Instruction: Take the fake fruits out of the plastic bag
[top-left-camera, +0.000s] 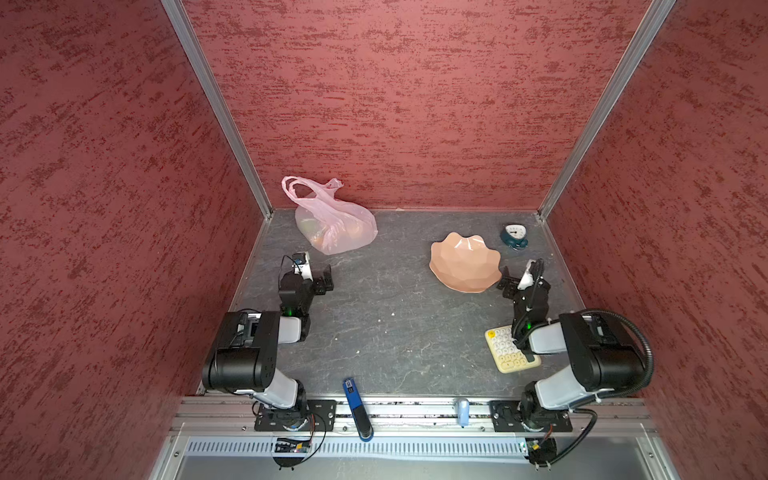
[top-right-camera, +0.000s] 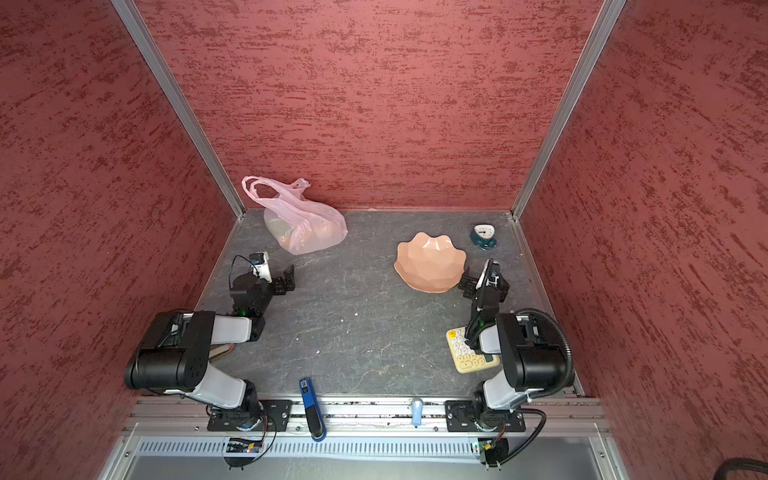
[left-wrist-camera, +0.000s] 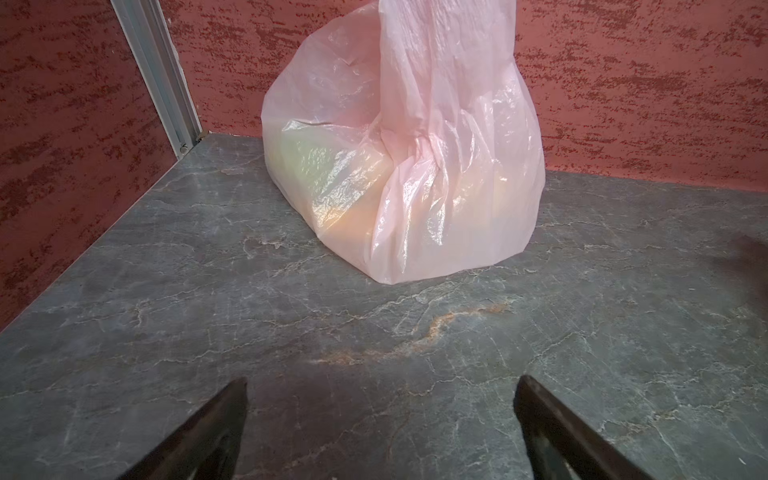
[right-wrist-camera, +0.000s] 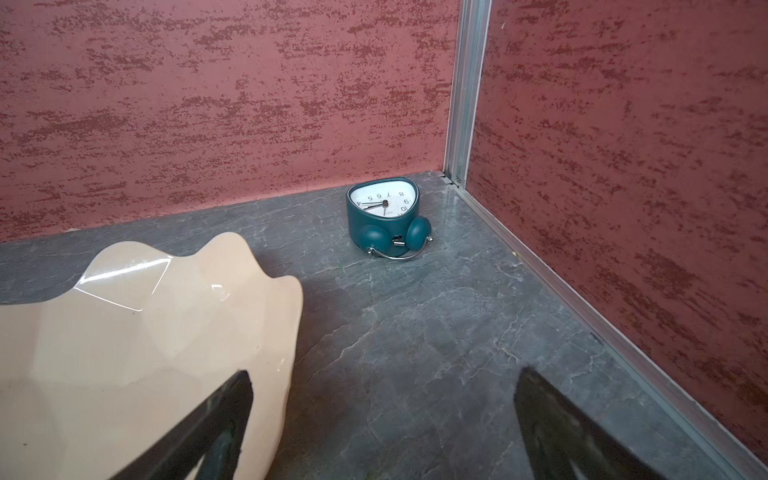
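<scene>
One plastic bag (top-left-camera: 332, 220) in the back left corner, handles up, fake fruits (left-wrist-camera: 316, 166) inside only blurred green and orange shapes, too dim to count. Two grippers, jaws wide apart and empty: left gripper (top-left-camera: 325, 279) near the bag, right gripper (top-left-camera: 506, 283) just beside one bowl (top-left-camera: 465, 262). Also one clock (top-left-camera: 514, 237), one keypad (top-left-camera: 509, 349)

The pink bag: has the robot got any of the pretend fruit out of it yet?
Not yet. Done: nothing; the fake fruits show only as blurry colours inside the plastic bag, and the bowl is empty. In hand: nothing; the left gripper is open, facing the bag, and the right gripper is open beside the bowl. Left: every fruit has to come out.
</scene>
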